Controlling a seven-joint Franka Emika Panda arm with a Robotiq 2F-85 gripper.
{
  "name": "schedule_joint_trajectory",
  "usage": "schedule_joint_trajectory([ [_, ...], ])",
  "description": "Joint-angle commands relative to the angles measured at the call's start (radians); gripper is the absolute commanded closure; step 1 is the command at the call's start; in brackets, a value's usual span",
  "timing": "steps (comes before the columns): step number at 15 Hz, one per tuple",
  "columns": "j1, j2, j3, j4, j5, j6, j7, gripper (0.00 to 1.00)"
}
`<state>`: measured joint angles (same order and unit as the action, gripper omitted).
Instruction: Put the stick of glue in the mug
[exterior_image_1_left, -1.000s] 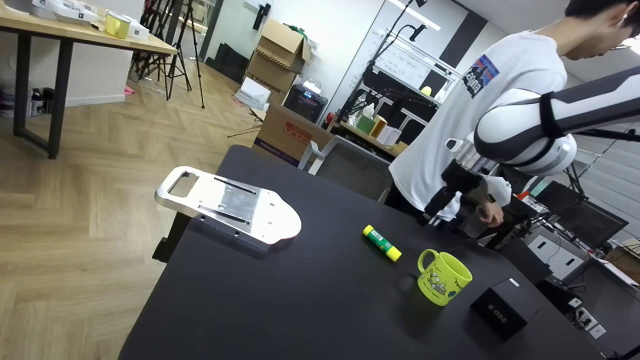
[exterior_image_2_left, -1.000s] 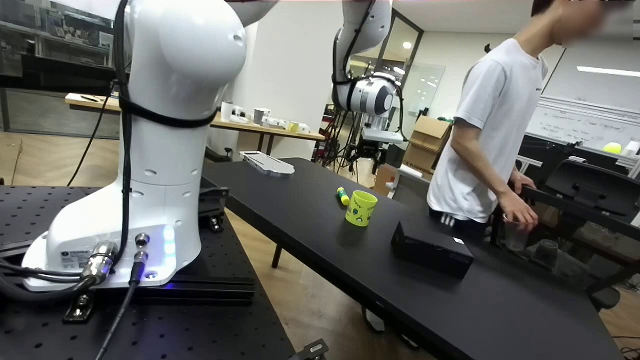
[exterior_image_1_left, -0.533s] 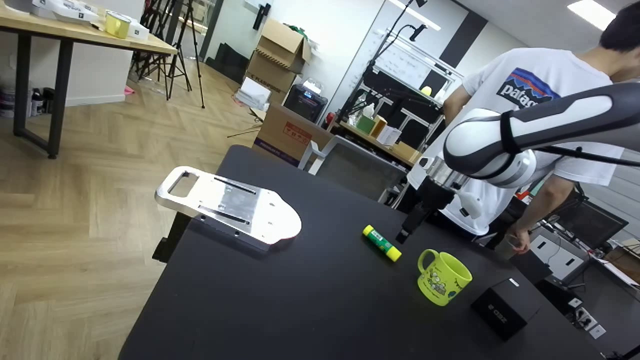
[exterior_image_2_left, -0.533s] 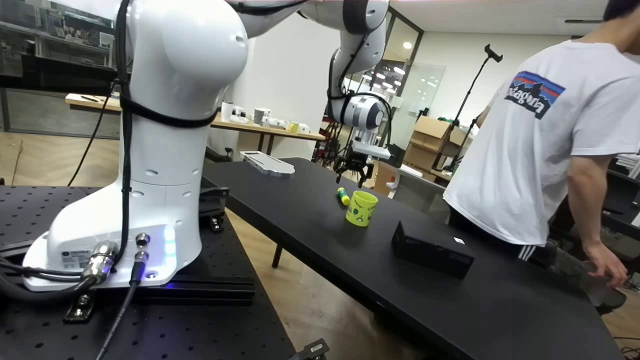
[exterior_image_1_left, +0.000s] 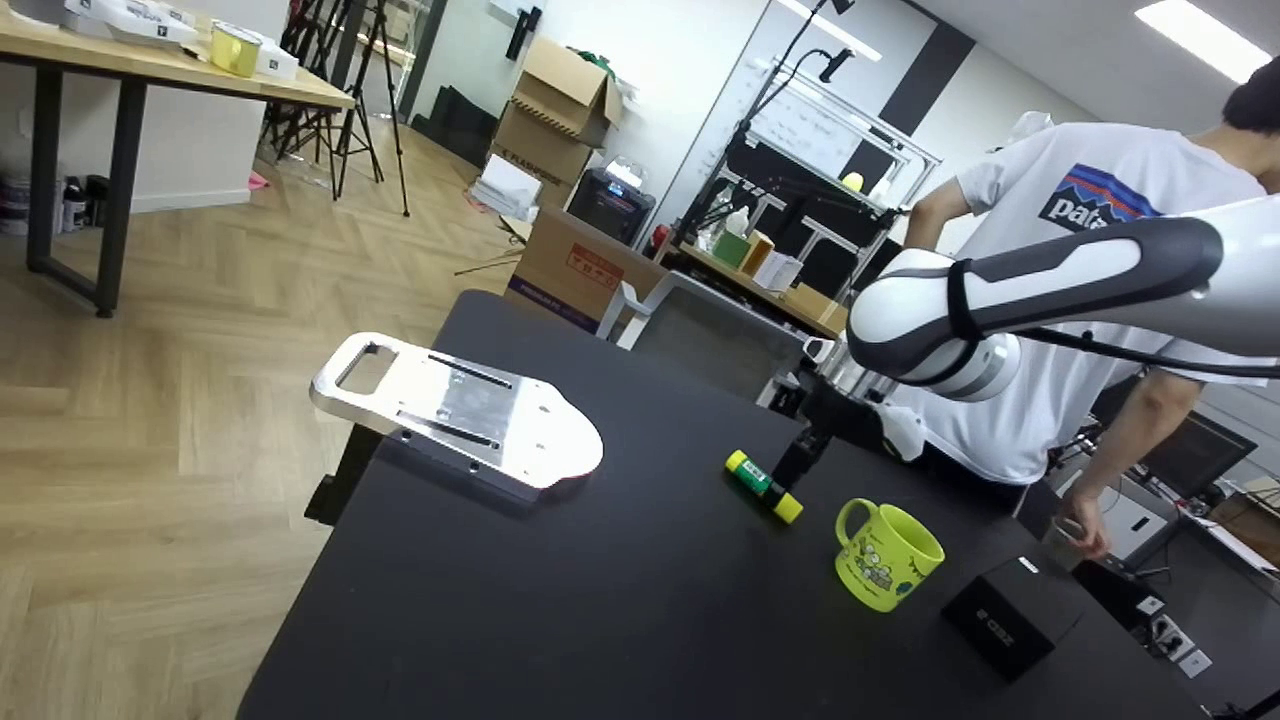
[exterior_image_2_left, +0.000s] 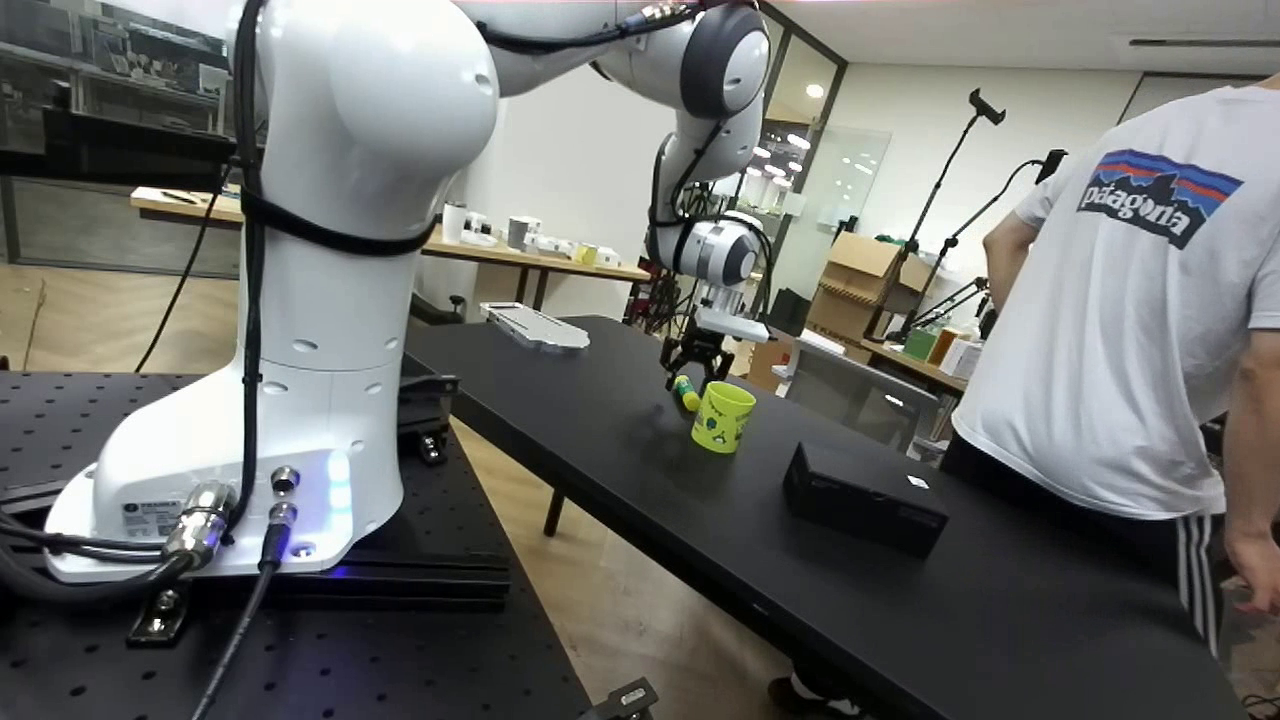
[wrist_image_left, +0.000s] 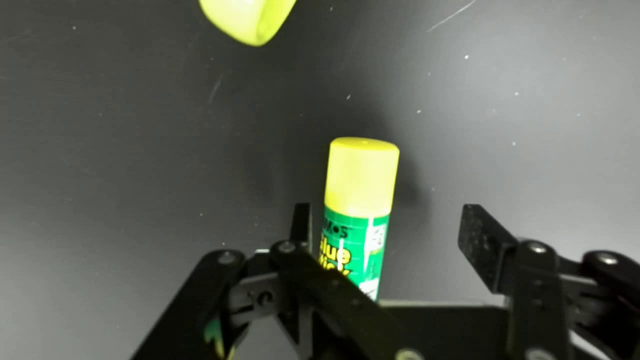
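Observation:
The glue stick lies on its side on the black table, with a green body and yellow ends, in both exterior views (exterior_image_1_left: 751, 474) (exterior_image_2_left: 686, 393) and the wrist view (wrist_image_left: 361, 180). My gripper (wrist_image_left: 390, 232) is open, with the stick between its fingers, closer to the left finger in the wrist view. The gripper is down at the stick in both exterior views (exterior_image_1_left: 790, 472) (exterior_image_2_left: 689, 377); one finger hides part of the stick. The lime mug (exterior_image_1_left: 888, 558) stands upright beside the stick, also in an exterior view (exterior_image_2_left: 722, 418). Only its edge shows in the wrist view (wrist_image_left: 240, 20).
A black box (exterior_image_1_left: 1005, 622) stands on the table past the mug, also in an exterior view (exterior_image_2_left: 865, 500). A white plastic slicer (exterior_image_1_left: 470, 405) lies at the table's far end. A person in a white shirt (exterior_image_1_left: 1090, 270) stands behind the table; a chair (exterior_image_1_left: 700, 335) is beside it.
My gripper has come down and across to the glue stick, its fingers now around it. The stick and mug have not moved. The person has turned and moved to the right in both exterior views.

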<state>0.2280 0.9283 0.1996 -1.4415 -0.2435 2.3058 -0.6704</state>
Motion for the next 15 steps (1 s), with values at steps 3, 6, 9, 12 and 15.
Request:
schedule_joint_trajectory([
  [3, -0.004, 0.048, -0.002, 0.097, -0.006, -0.04, -0.01, 0.67],
  [6, -0.03, -0.002, 0.025, 0.08, 0.016, -0.067, -0.055, 0.89],
  [9, -0.046, -0.086, 0.044, 0.057, 0.026, -0.122, -0.11, 0.91],
  [12, -0.012, -0.191, 0.015, 0.048, -0.029, -0.226, -0.146, 0.91],
  [15, 0.029, -0.287, -0.022, 0.047, -0.129, -0.358, -0.181, 0.91],
])
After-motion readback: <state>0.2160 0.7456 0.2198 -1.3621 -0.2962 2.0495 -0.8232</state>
